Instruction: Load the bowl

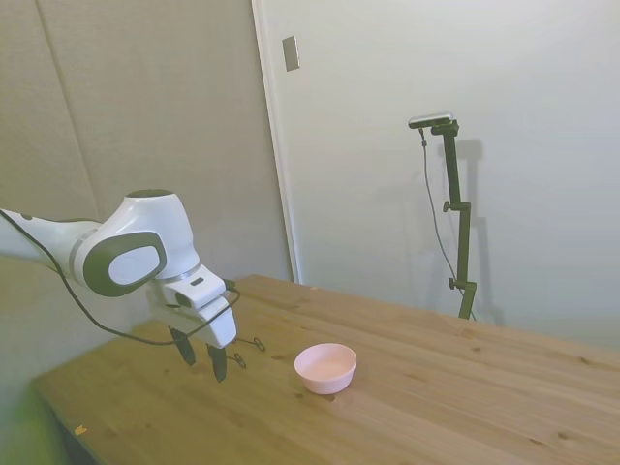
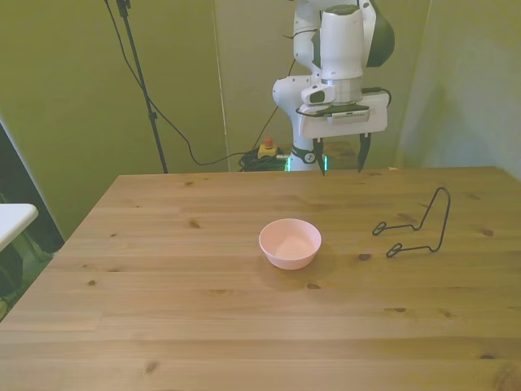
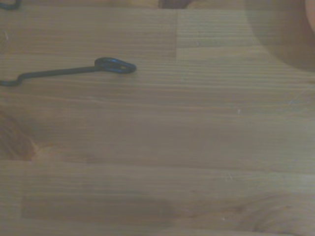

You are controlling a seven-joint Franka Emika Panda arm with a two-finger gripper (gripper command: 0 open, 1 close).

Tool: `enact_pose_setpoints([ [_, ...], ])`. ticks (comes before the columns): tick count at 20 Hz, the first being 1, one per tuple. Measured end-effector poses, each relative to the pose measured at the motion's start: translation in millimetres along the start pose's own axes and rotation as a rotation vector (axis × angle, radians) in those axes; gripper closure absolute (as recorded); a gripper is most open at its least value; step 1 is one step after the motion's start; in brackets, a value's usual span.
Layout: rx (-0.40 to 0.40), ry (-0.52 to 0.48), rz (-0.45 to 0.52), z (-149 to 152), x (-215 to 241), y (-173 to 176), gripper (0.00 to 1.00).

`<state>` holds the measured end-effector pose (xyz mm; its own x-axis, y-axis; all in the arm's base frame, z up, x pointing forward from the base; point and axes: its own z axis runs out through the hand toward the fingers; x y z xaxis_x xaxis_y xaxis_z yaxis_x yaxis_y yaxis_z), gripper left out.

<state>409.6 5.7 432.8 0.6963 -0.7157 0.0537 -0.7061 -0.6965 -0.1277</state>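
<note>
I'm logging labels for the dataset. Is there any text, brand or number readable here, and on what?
None can be read.
The tool carries a pale strip on its body, too small and blurred to read.
The bowl, the wire rack and the table bear no lettering.

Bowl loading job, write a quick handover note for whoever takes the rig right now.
Gripper: open, empty, raised near the table's far edge in the front view.
Bowl: pale pink, upright, mid-table, empty.
Black wire stand: on the table at the front view's right of the bowl, apart from it.
Done: nothing grasped, nothing in the bowl.
Left: the whole loading; no other loose item shows.
</note>
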Motion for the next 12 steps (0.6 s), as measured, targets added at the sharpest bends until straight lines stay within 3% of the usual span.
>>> enact_pose_setpoints([
  [12,-0.022,0.129,0.015,-14.5,33.3,-11.2,0.00],
])
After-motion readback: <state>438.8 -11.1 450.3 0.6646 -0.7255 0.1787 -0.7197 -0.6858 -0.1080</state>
